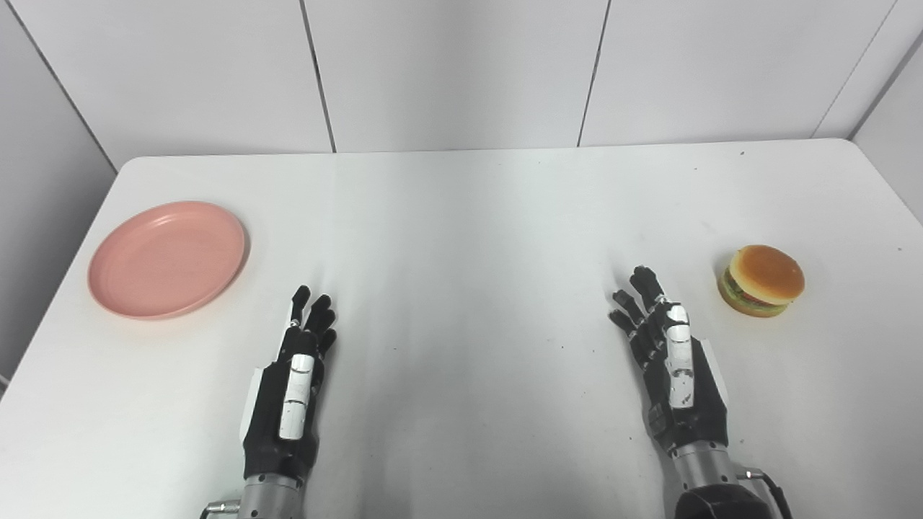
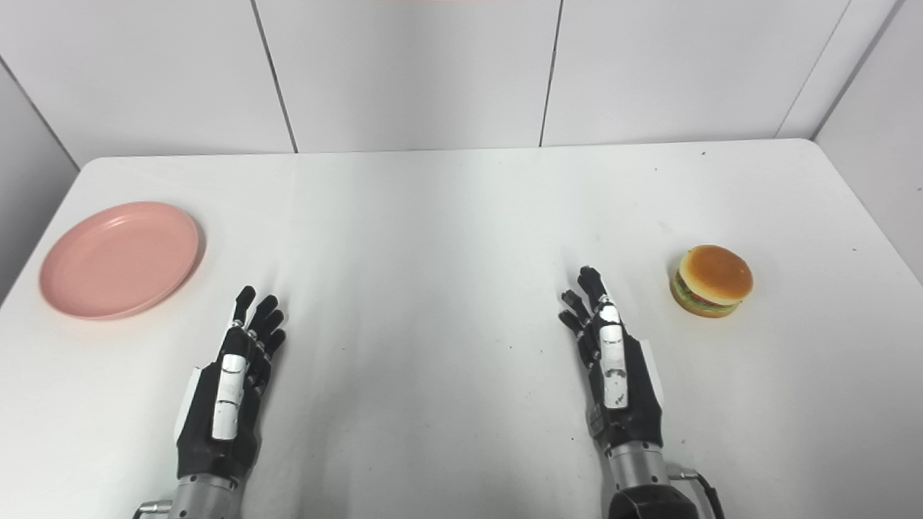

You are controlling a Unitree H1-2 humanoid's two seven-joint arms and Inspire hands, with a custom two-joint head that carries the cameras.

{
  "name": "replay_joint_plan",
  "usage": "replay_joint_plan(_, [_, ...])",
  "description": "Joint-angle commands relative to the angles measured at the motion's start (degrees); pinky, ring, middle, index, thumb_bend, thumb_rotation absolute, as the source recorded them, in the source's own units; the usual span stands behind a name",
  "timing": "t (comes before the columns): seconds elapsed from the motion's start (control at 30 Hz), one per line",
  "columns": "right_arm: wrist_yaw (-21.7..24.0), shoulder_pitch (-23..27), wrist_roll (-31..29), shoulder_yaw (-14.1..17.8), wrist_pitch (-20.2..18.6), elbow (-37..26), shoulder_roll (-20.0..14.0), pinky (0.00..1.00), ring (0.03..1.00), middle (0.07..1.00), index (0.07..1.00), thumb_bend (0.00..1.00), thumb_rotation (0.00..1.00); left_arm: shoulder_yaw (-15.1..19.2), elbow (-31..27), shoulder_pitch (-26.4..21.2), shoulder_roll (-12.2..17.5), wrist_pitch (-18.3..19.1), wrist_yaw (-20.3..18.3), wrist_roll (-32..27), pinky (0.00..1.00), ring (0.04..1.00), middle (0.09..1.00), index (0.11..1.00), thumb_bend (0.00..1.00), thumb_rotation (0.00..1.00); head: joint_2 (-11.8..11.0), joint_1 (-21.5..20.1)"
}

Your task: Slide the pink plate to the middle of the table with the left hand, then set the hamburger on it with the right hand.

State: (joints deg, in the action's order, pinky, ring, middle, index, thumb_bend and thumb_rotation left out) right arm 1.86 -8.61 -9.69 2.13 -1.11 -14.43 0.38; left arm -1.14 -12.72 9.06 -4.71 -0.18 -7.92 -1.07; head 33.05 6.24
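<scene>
The table (image 1: 469, 216) is plain white, unpatterned, with a few small dark specks. The plate (image 1: 167, 259) is a uniform salmon pink. The hamburger (image 1: 761, 280) has a golden-orange bun, with green and red layers showing beneath it. The left hand (image 1: 288, 393) and the right hand (image 1: 674, 367) are both black with white panels and silver-grey wrists. The wall panels (image 1: 454, 72) are off-white with dark seams.

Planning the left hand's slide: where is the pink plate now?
The pink plate lies near the table's left edge, beyond and left of the open left hand.
</scene>
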Motion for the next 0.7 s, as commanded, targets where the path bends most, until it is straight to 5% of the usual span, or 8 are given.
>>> replay_joint_plan(0.0, [0.3, -2.18, 0.34, -0.22, 1.35, 0.0, 0.06, 0.91, 0.912, 0.963, 0.924, 0.76, 1.0, 0.18, 0.42, 0.73, 1.46, -2.41, 0.33, -0.91, 0.98, 0.976, 0.968, 0.974, 0.81, 0.89, -0.47, 0.37])
replay_joint_plan(0.67, [-0.19, -2.5, -1.22, 0.88, -2.04, -0.21, -0.3, 0.92, 0.92, 0.969, 0.934, 0.76, 1.0, -1.7, 0.96, 1.69, 1.23, -4.61, 1.8, 0.7, 0.98, 0.972, 0.97, 0.992, 0.72, 0.88, -2.24, 1.85])
